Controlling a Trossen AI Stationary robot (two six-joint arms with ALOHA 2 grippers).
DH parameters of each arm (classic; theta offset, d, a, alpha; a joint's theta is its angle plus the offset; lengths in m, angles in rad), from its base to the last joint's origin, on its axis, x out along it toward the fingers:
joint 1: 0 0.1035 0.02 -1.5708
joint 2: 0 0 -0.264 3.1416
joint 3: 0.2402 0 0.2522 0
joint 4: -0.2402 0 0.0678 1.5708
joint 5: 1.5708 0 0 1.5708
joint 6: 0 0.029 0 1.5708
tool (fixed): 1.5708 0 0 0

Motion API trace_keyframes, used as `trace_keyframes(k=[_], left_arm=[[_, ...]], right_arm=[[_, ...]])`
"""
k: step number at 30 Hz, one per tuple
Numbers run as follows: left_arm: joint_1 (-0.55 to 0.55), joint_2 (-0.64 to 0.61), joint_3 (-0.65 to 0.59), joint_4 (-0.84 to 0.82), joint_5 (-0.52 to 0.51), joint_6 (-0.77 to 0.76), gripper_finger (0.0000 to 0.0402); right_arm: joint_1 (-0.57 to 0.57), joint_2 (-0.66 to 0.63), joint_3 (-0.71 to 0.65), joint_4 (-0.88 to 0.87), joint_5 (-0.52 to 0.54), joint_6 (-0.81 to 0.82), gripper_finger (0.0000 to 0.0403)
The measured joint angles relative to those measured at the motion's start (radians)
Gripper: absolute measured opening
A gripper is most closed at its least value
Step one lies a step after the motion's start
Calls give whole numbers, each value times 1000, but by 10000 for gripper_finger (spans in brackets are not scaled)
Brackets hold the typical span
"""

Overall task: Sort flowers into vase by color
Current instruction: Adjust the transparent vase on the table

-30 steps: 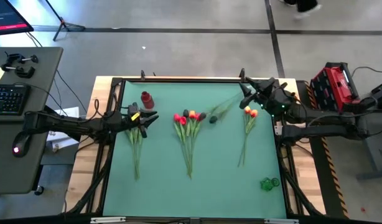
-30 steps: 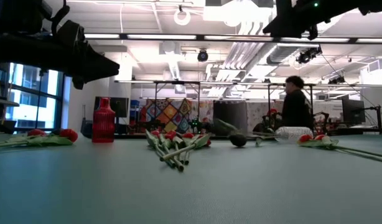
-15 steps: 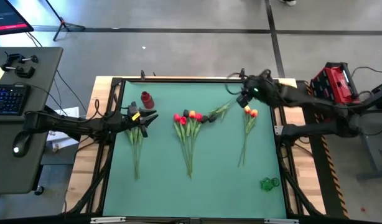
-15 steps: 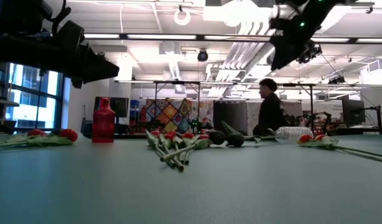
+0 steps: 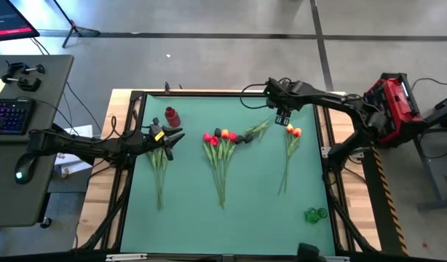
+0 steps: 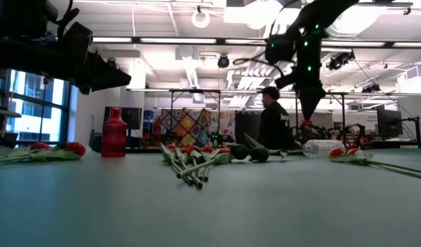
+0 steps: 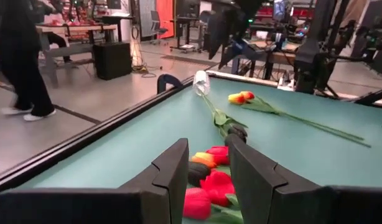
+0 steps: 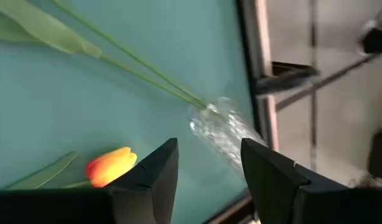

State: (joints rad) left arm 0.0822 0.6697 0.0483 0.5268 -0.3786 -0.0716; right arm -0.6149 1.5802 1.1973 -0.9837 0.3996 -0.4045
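Note:
Tulips lie on the green mat in three bunches: a left bunch, a centre bunch of red and orange heads, and orange ones at the right. Two near-black tulips lie with their stems stuck into a clear vase, which rests on its side near the far edge. My right gripper hangs open above that vase, pointing down and touching nothing. Level over the left bunch's heads, my left gripper is open and holds nothing.
A red vase stands upright at the far left of the mat. A green vase lies at the near right. The mat's raised black frame runs along the far edge. A person walks in the room beyond the table.
My right gripper has hardly moved across the table. It has come down and tipped from near level until it points down over the clear vase. The person in the room behind has walked leftward.

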Motion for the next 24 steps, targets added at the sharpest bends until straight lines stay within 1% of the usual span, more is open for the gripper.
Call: trace_keyframes(k=[2, 5, 9, 13, 15, 20, 24], left_arm=[[0, 0, -1, -27, 0, 3, 104], [0, 1, -13, -60, 0, -7, 104], [0, 0, -37, -74, -13, -34, 104], [0, 0, -37, -86, -31, -55, 104], [0, 0, -37, -85, -28, -55, 104], [0, 0, -37, -83, -27, -56, 104], [0, 0, -37, -82, -27, -57, 104]], right_arm=[[-17, 19, 0, 17, -32, -56, 165], [-44, 46, 0, 42, -74, -183, 168], [-79, 79, 0, 64, -136, -293, 196], [-111, 127, 0, 84, -119, -334, 235], [-128, 151, 0, 95, -119, -342, 246], [-150, 197, -2, 120, -114, -397, 252], [-164, 214, -2, 149, -112, -472, 256]])
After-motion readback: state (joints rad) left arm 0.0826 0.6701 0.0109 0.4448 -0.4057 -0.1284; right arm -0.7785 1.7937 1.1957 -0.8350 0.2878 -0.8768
